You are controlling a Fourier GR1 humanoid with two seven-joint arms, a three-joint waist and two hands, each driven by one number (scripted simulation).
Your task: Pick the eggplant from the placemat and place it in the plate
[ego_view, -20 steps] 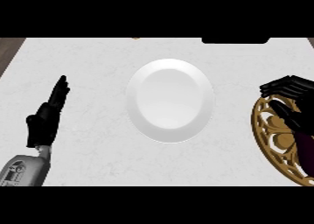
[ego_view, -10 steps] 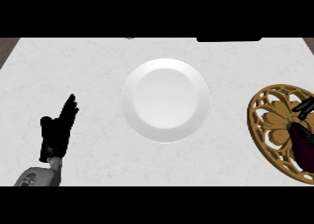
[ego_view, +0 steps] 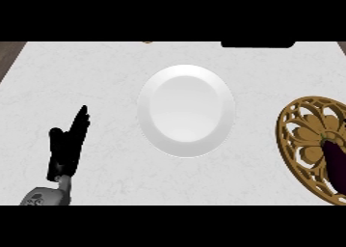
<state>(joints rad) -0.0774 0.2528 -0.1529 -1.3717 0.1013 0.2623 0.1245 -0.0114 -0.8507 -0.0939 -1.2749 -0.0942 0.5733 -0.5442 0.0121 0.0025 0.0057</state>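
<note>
Nearly gone from sight is the right hand, only its fingertips still over the gold placemat, leaving the eggplant lying there unpicked, far right of the resting left hand, whose fingers stand straight. Between them, the white plate holds nothing. No writing is readable.

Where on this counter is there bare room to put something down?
Bare counter lies above the open left hand, left of the white plate. Another free strip runs between the plate and the gold placemat, and below the plate. The right edge is crowded: the eggplant lies on the placemat.
</note>
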